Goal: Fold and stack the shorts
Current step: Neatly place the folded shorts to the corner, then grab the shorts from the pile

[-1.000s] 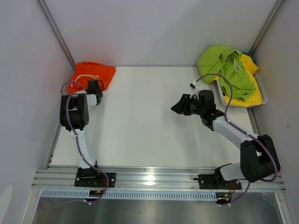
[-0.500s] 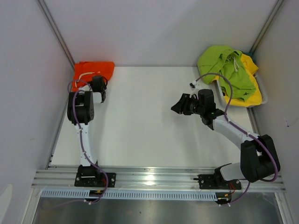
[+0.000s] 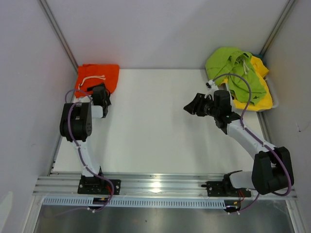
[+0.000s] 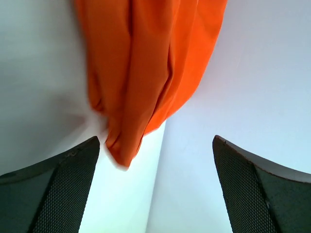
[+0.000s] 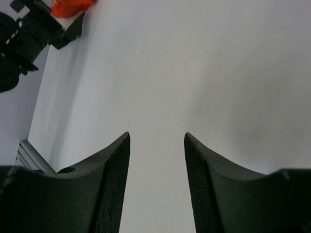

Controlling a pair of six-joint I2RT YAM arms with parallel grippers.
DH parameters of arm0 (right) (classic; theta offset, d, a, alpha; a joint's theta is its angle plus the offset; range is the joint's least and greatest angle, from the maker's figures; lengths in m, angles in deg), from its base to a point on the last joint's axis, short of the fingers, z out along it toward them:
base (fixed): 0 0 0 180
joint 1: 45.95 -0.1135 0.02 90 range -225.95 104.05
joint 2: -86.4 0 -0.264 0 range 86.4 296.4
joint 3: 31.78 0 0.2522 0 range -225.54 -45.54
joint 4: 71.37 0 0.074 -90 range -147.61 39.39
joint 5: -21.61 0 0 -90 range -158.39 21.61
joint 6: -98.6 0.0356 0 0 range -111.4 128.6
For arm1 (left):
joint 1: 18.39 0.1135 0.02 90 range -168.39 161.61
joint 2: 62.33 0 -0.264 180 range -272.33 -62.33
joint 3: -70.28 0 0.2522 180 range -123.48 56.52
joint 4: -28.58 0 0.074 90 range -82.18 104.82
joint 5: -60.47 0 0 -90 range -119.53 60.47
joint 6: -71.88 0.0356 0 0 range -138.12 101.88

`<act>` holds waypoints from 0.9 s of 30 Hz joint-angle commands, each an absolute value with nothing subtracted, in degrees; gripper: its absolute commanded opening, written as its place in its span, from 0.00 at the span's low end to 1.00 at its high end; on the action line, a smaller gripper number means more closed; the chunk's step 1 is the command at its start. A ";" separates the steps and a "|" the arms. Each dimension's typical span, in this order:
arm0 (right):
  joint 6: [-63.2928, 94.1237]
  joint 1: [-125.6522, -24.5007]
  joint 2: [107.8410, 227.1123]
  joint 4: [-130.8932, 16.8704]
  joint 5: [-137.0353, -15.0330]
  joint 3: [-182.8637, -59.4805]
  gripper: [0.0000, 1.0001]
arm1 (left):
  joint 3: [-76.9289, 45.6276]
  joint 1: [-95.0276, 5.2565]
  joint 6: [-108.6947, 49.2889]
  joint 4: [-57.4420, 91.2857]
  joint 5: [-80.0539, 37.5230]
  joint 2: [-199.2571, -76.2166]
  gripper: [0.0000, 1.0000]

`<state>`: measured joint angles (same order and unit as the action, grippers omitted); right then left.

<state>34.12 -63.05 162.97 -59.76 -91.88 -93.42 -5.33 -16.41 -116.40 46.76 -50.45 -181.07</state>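
The orange shorts (image 3: 97,76) lie folded in the table's far left corner, white drawstring on top. My left gripper (image 3: 102,95) sits just near of them, open, nothing between its fingers. In the left wrist view the orange shorts (image 4: 146,63) hang down ahead of the left gripper (image 4: 155,141), clear of both pads. The lime green shorts (image 3: 232,68) are heaped over the yellow shorts (image 3: 261,97) at the far right. My right gripper (image 3: 194,104) hovers left of that heap, open and empty, and the right wrist view shows the right gripper (image 5: 157,135) over bare table.
A white bin (image 3: 274,99) at the far right holds the green and yellow heap. Grey walls close in the left, back and right sides. The left arm (image 5: 24,34) and the orange shorts (image 5: 70,6) show far off in the right wrist view.
My left gripper has opened and let go of the orange shorts, then lifted a little. The right gripper has shifted slightly right, toward the bin.
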 commanded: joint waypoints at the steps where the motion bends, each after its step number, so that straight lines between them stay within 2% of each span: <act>1: 34.70 -60.99 159.70 -59.28 -92.91 -97.30 0.52 | 1.40 -16.63 -112.87 47.69 -49.22 -170.56 0.99; 8: 35.40 -55.81 157.33 -53.83 -92.56 -100.82 0.59 | 11.94 -16.45 -105.94 36.55 -39.13 -154.90 0.99; 14: 39.53 -48.60 158.29 -50.67 -91.33 -105.21 0.68 | 15.12 -15.23 -99.88 22.92 -34.29 -141.72 0.99; 15: 40.06 -46.85 158.90 -50.66 -91.68 -105.91 0.77 | 15.38 -13.66 -98.56 23.51 -29.84 -141.09 0.99; 16: 40.67 -46.48 160.04 -50.66 -92.12 -107.22 0.80 | 16.78 -12.77 -96.37 24.91 -25.96 -140.82 0.99; 17: 42.07 -44.30 160.92 -50.14 -92.04 -108.11 0.88 | 16.97 -12.07 -95.56 26.06 -23.14 -140.82 0.99; 18: 43.04 -42.37 161.88 -49.44 -92.12 -109.25 0.89 | 16.88 -11.19 -94.60 26.59 -18.24 -140.99 0.99; 20: 44.63 -40.25 165.31 -48.64 -93.43 -112.24 0.89 | 14.95 -11.18 -90.30 23.72 -16.17 -140.91 0.99; 24: 45.08 -36.20 170.59 -47.42 -93.71 -117.51 0.89 | 13.28 -12.58 -82.65 15.62 -15.55 -139.07 0.99; 27: 43.41 -33.74 172.70 -42.78 -90.30 -121.47 0.89 | 15.38 -14.07 -78.78 15.26 -16.34 -135.47 0.99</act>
<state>43.69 -35.43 171.65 -47.37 -92.60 -116.47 15.55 -12.58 -86.39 17.89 -19.09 -140.35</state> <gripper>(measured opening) 0.892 0.990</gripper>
